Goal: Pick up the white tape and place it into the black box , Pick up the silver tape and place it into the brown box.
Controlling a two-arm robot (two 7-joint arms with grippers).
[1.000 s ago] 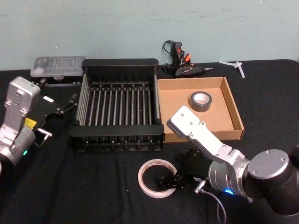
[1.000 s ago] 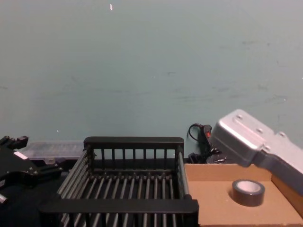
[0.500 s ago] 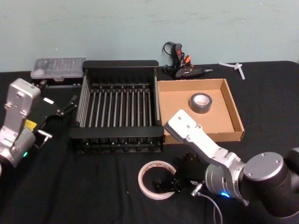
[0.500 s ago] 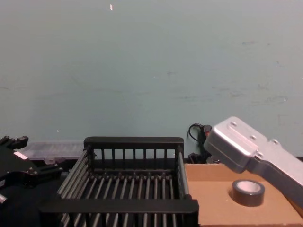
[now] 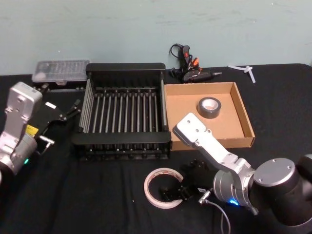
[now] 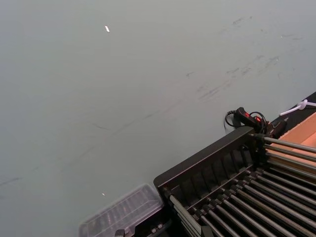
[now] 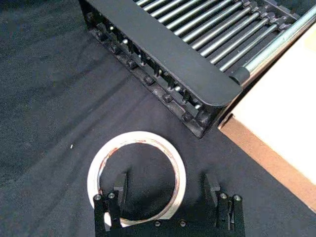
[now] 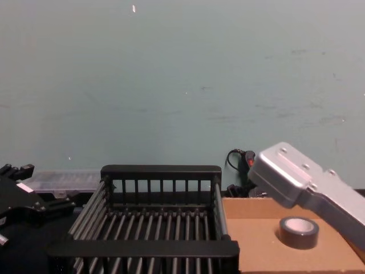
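Observation:
The white tape lies flat on the black cloth in front of the black box. My right gripper is low over its right side and open. In the right wrist view one finger stands inside the hole of the white tape and the other outside it. The silver tape lies in the brown box, to the right of the black box. My left gripper is parked, open, left of the black box.
Behind the boxes lie a glue gun with its cable, a clear plastic case at the back left, and a small white piece at the back right. The right arm's forearm hangs over the brown box.
My right arm has shifted a little toward the near side and left, bringing its gripper closer around the white tape's edge. Both tapes and the left arm have stayed put.

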